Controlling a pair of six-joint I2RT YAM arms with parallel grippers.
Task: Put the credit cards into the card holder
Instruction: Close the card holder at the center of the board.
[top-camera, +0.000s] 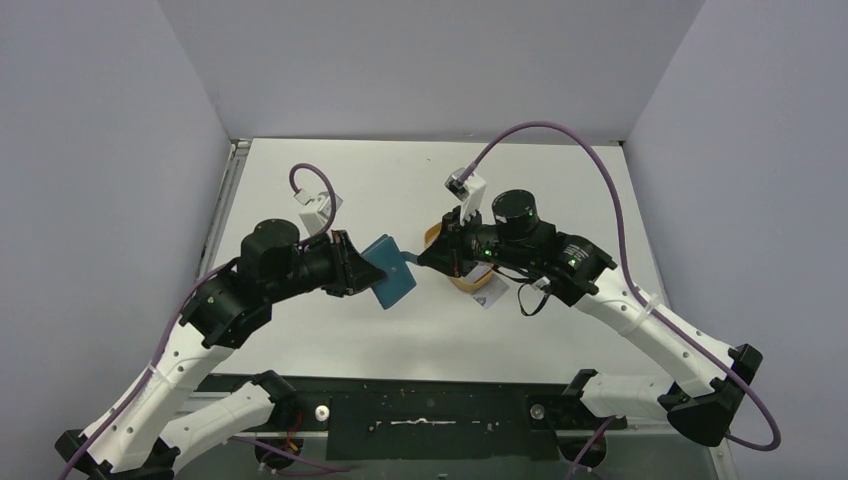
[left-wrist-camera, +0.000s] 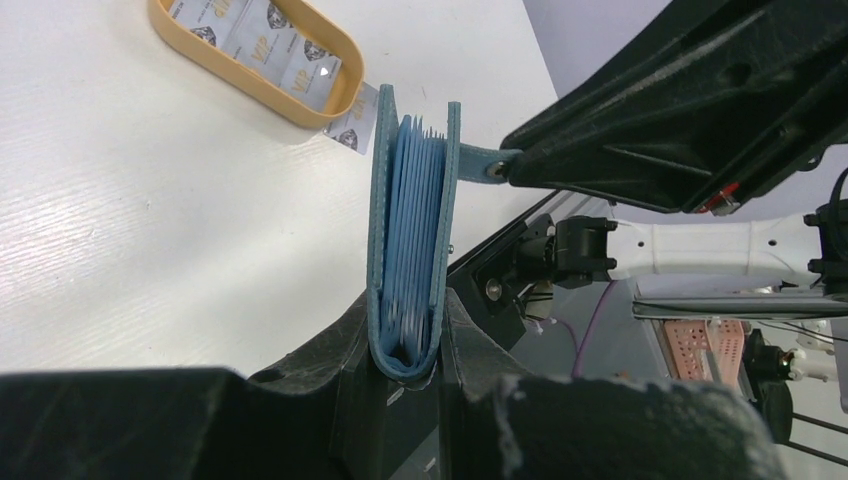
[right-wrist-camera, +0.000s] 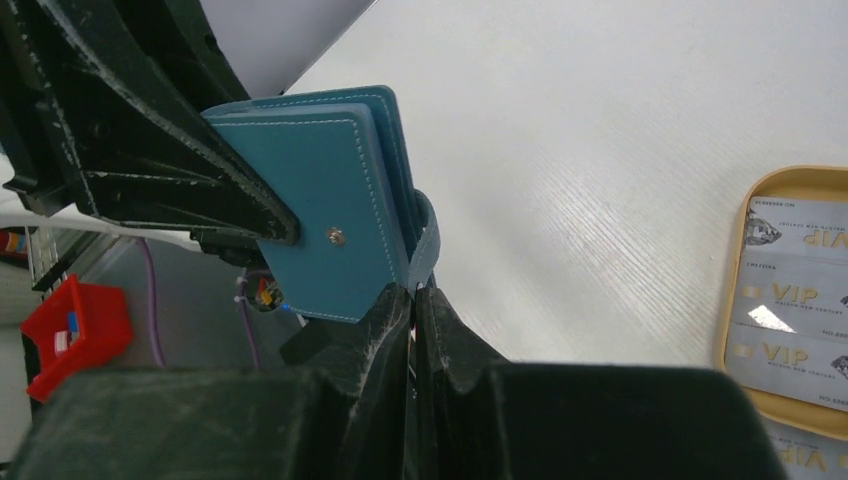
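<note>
The card holder (right-wrist-camera: 320, 215) is up off the bench (right-wrist-camera: 600, 150), held in the air between the two arms near the middle of the workspace. The left gripper (left-wrist-camera: 408, 338) has it by the folded spine, its fingers closed narrow on either side of the fold, so the wallet stands on edge with its open side pointing away from that gripper. From the left wrist view I can see the two teal covers slightly apart and the pale blue pocket leaves fanned between them. The right gripper (right-wrist-camera: 413, 300) comes in from the opposite side with its fingers pinched tight on the snap tab (left-wrist-camera: 478, 163), which sticks out from one cover. So both grippers are on the same wallet, one at the fold and one at the tab, almost nose to nose. The credit cards (right-wrist-camera: 795, 300) are not in the wallet: several lie flat in the orange-tan tray (left-wrist-camera: 240, 75) on the bench, just beyond and beneath the right gripper. One more card (left-wrist-camera: 352, 125) lies on the bench just outside the tray's end.
</note>
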